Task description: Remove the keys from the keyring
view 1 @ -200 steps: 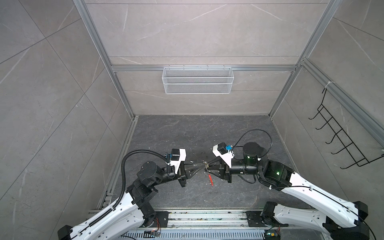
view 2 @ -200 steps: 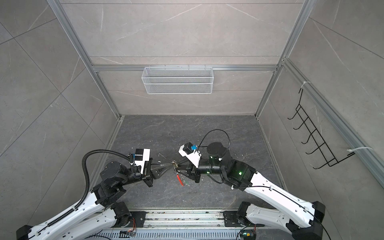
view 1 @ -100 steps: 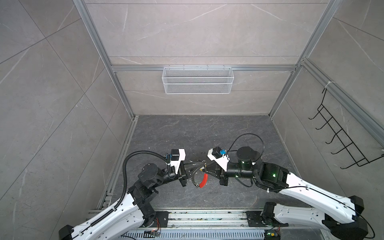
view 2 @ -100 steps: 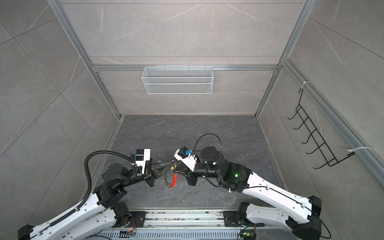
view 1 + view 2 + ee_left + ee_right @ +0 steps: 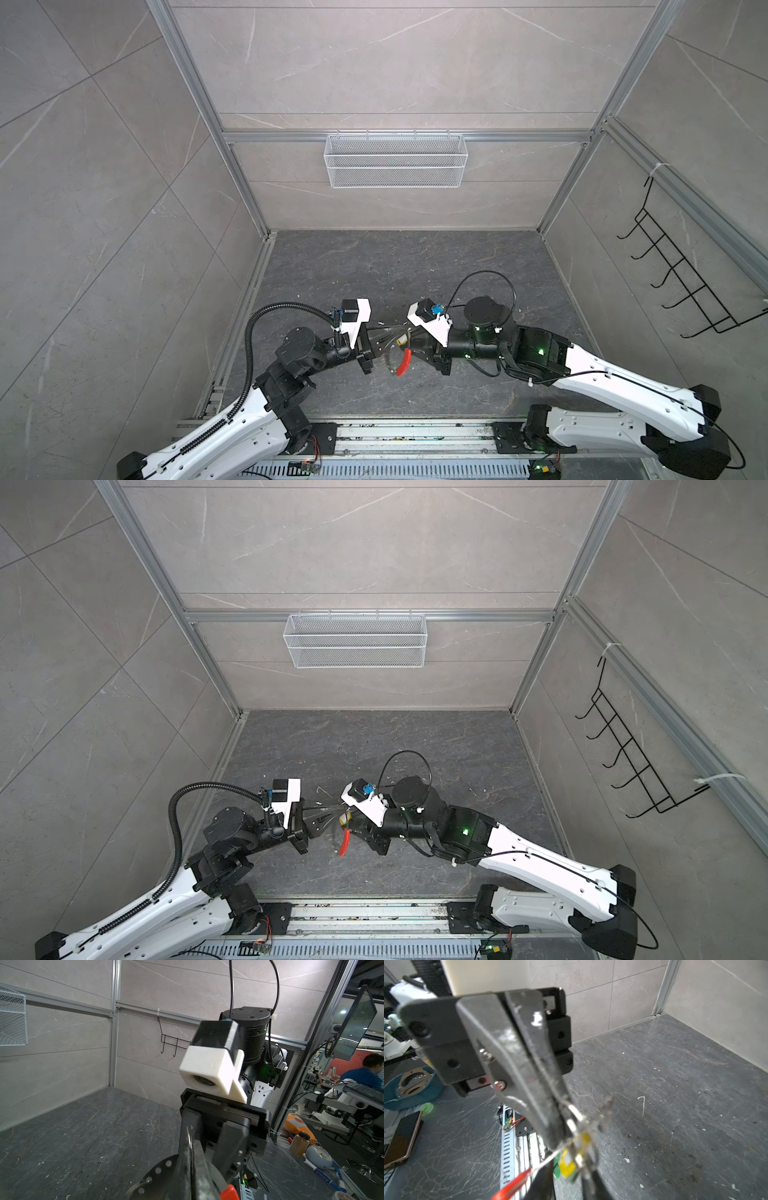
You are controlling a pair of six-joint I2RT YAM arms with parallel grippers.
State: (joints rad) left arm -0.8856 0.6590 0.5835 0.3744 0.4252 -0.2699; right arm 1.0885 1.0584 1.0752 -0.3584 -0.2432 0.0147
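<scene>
Enclosure: pale grey marbled tile walls framed by aluminium rails, dark grey veined floor, white wire mesh basket on back wall, black wire hook rack on right wall.

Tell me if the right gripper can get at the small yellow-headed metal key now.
Probably yes. The right gripper is open around the yellow-headed metal key; nothing blocks it. The left gripper clamps the grey holed keyring band close by.
</scene>
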